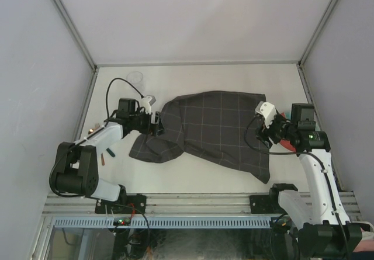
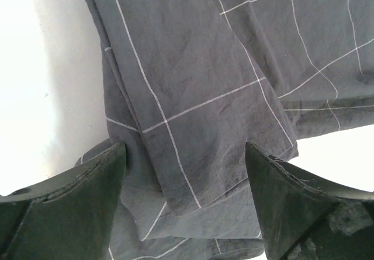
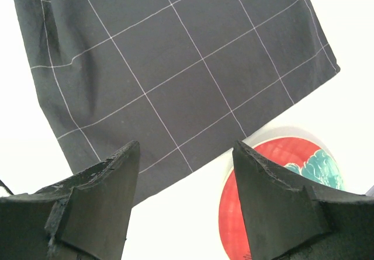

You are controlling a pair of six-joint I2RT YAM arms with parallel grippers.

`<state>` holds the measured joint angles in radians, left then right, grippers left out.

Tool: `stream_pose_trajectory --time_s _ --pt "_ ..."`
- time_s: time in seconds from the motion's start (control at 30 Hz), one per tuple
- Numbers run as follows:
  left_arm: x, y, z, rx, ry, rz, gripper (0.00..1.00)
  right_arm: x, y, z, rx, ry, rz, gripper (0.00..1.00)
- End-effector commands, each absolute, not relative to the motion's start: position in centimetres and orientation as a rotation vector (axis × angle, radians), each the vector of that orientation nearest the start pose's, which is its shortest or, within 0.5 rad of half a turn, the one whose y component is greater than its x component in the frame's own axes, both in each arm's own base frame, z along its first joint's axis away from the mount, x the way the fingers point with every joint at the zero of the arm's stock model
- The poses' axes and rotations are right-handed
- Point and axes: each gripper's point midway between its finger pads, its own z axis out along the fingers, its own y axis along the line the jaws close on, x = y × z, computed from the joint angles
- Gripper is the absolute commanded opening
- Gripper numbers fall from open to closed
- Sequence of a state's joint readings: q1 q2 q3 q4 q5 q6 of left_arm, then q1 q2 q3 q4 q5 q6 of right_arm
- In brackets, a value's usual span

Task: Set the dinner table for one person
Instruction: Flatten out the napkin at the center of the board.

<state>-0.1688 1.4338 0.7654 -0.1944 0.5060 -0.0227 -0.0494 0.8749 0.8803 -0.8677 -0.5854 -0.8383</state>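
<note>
Likely step: spreading checked cloth (image 1: 210,128), frame centre. Left gripper (image 2: 184,149) apart over its bunched edge; right gripper (image 3: 186,146) apart, empty. Next probably: pinch edge, pull flat.

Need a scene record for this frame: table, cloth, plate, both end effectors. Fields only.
dinner table: off-white, grey metal rails
cloth: dark grey checked, mid-table, left side bunched in folds, right side flat
plate: red with teal motif, by the cloth's right edge
left end effector: open, over the folded left edge, holding nothing
right end effector: open, over the cloth's right edge, holding nothing
</note>
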Motion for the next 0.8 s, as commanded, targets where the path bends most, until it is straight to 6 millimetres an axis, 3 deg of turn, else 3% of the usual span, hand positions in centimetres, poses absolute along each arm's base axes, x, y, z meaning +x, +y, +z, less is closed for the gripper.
stream_pose_trajectory --time_s 0.0,0.2,0.47,0.77 --pt "32.4 -15.4 8.9 0.462 2.287 -0.774 0.84 23.4 6.1 18.8 -1.103 1.936 0.245 0.65" --pt "32.8 -15.6 8.9 0.477 2.307 -0.787 0.76 23.5 6.2 18.6 -1.102 1.936 0.253 0.65" --pt "33.0 -14.9 11.8 0.521 2.264 -0.711 0.76 23.3 6.4 18.3 -1.109 1.932 0.266 0.65" --pt "31.4 -15.0 10.4 0.508 2.304 -0.745 0.76 23.1 6.6 18.3 -1.112 1.92 0.279 0.65"
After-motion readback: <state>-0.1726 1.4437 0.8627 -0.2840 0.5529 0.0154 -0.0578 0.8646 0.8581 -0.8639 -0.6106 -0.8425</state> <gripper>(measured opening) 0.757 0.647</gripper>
